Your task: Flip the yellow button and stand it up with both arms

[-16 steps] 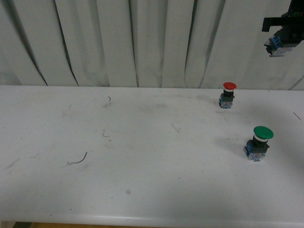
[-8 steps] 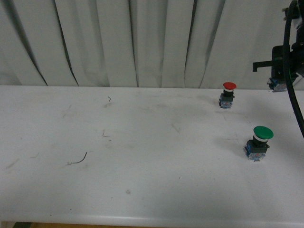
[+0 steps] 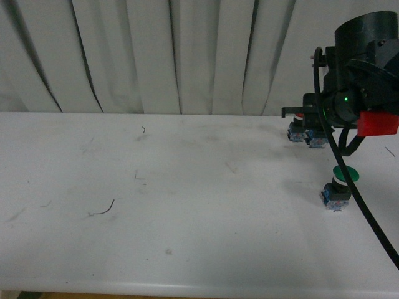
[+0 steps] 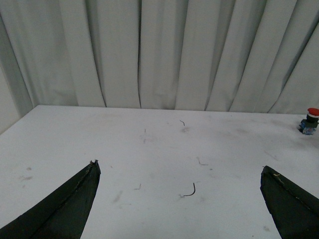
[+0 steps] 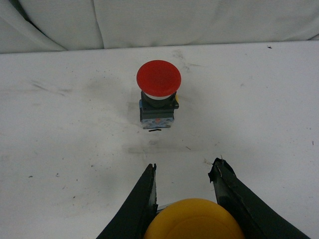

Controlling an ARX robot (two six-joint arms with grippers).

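Left gripper [image 4: 179, 165] spread wide, holding nothing, above white table [image 4: 149, 149]; far right, right gripper [image 5: 184, 164] clamped on yellow button [image 5: 193, 219] at its cap, just beside upright red button [image 5: 158, 78]; green button [image 3: 345, 174] stands nearer.

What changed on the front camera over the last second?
The right arm came down from the upper right, its claw still gripping the yellow button, and is now low, close to the red button. The red button and green button stayed put.
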